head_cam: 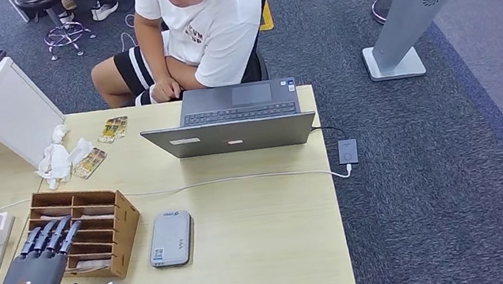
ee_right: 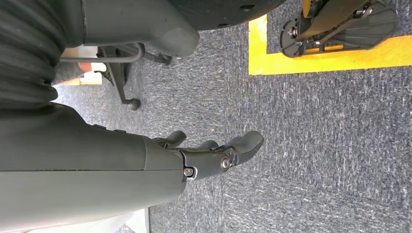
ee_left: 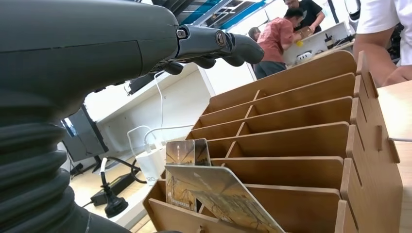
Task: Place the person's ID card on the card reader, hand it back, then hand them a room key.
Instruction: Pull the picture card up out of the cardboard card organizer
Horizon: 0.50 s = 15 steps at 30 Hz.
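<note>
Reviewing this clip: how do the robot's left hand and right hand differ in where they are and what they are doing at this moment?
The left robot hand is raised over the desk, fingers stretched above the wooden card rack; the right robot hand hangs beside the body over grey carpet. The left has cards in the rack close below it; the right has nothing near. Both hold nothing, fingers apart.

Left hand (head_cam: 34, 280) with fingers (head_cam: 50, 237) extended and spread over the near edge of a wooden slotted card rack (head_cam: 91, 226) on the tabletop (head_cam: 266, 241). A grey card reader (head_cam: 171, 238) lies just beside the rack. An open laptop (head_cam: 237, 119) faces a seated person (head_cam: 200, 22). Loose cards (head_cam: 112, 128) and crumpled tissue (head_cam: 58, 160) lie near the far edge.
</note>
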Tool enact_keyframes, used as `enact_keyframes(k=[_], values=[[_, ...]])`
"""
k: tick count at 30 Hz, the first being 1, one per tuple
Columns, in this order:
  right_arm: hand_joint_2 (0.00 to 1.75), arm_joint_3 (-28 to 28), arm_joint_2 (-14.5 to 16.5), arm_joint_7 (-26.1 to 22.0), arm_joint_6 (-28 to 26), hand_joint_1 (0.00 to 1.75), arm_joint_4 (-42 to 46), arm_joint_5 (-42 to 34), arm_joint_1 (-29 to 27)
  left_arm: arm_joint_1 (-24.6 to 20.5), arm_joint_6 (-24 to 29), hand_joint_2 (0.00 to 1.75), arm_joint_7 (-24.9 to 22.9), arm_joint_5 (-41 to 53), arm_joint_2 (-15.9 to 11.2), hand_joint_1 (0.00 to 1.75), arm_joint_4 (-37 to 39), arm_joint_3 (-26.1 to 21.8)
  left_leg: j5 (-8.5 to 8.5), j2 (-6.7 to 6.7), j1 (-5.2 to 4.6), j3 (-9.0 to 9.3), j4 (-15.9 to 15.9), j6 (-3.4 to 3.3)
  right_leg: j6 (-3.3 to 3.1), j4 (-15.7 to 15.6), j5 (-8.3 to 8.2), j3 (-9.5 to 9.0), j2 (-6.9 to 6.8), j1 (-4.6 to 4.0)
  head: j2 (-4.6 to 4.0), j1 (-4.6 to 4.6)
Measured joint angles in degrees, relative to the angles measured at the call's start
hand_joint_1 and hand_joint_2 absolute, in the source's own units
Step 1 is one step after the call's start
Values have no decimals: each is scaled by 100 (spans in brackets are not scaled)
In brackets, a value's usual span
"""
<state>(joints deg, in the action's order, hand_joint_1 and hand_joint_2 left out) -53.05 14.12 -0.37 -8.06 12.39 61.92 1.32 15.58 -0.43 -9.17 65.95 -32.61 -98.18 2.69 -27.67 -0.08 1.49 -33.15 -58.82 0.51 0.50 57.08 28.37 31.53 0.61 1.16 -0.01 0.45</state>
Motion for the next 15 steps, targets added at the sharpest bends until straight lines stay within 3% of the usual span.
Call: enact_keyframes(k=[15], values=[[175,0,0,9,23,0,0,2,3,-4,-85,175,23,67,89,0,8,114,0,0,0,1,0,0,0,0,0,1,1,0,-1,-1]])
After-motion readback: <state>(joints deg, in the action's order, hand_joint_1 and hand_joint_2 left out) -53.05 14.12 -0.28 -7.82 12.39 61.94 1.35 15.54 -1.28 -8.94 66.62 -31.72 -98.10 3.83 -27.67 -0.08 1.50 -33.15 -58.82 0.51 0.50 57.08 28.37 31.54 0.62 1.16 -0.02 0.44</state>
